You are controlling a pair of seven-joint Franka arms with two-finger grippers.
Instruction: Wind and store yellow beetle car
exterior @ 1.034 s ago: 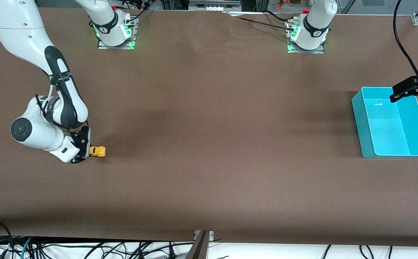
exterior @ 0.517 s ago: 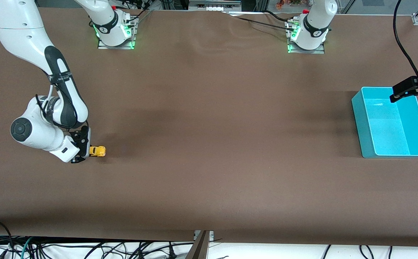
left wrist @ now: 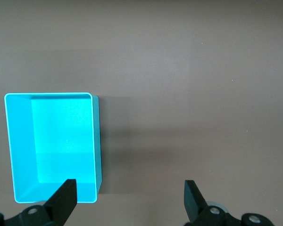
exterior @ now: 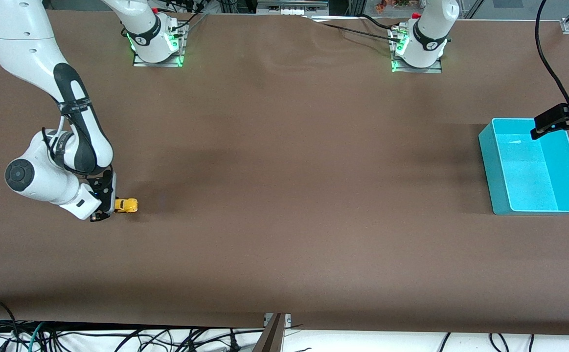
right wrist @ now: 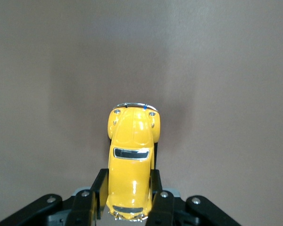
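Glossy yellow beetle car (right wrist: 132,160) with chrome-bright bumper, matt brown table covering (exterior: 284,195), smooth turquoise plastic bin (exterior: 489,161), matt black right gripper fingers (right wrist: 98,190)

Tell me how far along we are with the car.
Done: the right gripper is shut on the car, low at the table toward the right arm's end. In hand: the winding. Left: storing it; the bin holds no car. The left gripper waits open above the bin.

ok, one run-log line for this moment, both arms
right gripper: shut on yellow beetle car, car on table | left gripper: open, over turquoise bin, waiting | car not in bin
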